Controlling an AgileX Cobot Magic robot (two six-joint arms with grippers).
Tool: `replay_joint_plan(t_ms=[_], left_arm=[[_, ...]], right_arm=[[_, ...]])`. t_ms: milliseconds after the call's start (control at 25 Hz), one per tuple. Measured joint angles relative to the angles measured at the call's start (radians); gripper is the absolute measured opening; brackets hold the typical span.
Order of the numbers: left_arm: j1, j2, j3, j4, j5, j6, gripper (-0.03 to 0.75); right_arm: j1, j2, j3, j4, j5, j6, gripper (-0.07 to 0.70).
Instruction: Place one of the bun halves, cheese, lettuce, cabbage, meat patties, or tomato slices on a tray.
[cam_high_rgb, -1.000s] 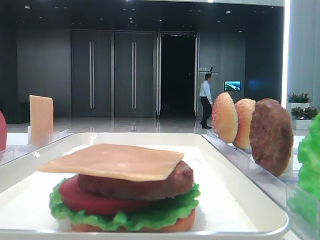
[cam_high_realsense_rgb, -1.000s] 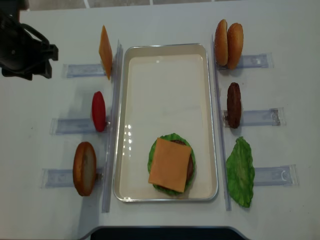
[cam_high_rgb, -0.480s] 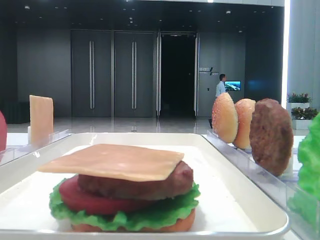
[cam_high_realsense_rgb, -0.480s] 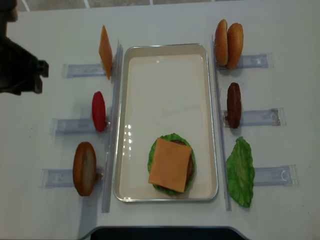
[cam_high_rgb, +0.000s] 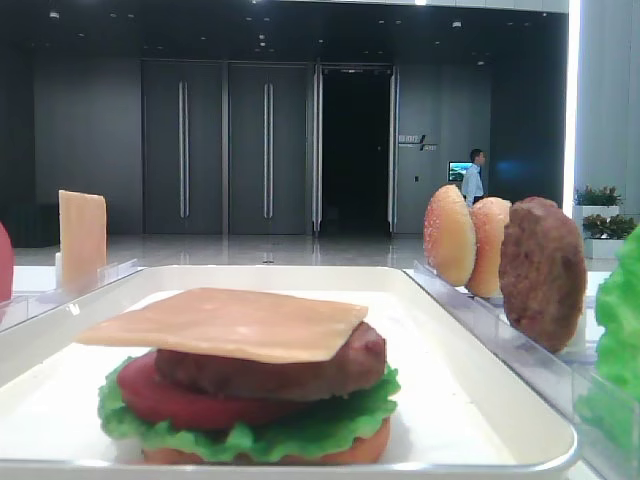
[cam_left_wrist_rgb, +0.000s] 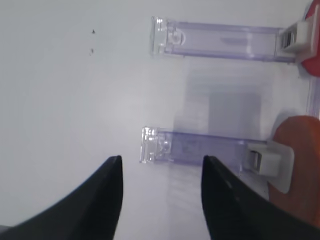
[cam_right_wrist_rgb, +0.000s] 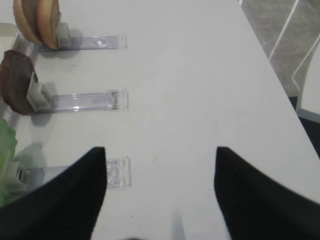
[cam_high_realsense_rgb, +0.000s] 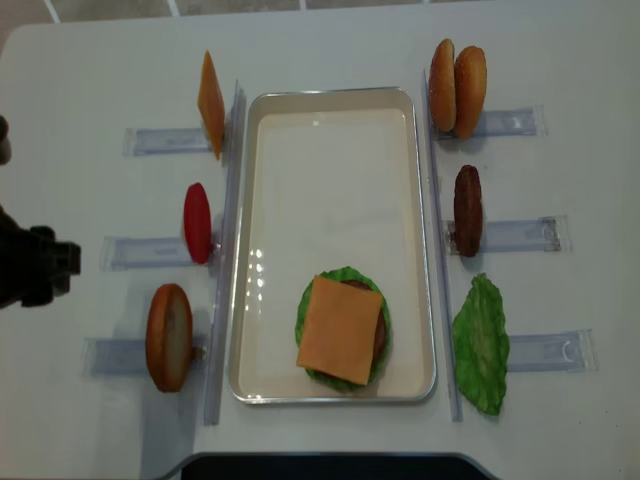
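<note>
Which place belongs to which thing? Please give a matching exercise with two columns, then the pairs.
Things:
1. cheese slice on the stack
2. tomato slice
3. meat patty in the rack
4. lettuce leaf

Places:
A. right of the tray, middle rack
B. right of the tray, nearest rack
C. left of the tray, middle rack
D. inside the tray

Pairs: 1-D, 2-C, 3-A, 4-B
</note>
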Motion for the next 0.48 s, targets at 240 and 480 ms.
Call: replay_joint_plan(t_ms=[240,480], left_arm=[[0.000,-0.183,0.140,-0.014,0.005,-0.011,0.391],[0.000,-0.402,0.182,-0.046,0.019,-0.013,0.391]], right_arm=[[0.000,0.000,0.000,0.000,0.000,0.000,0.470],[0.000,0.000,0.000,0.000,0.000,0.000,0.470]])
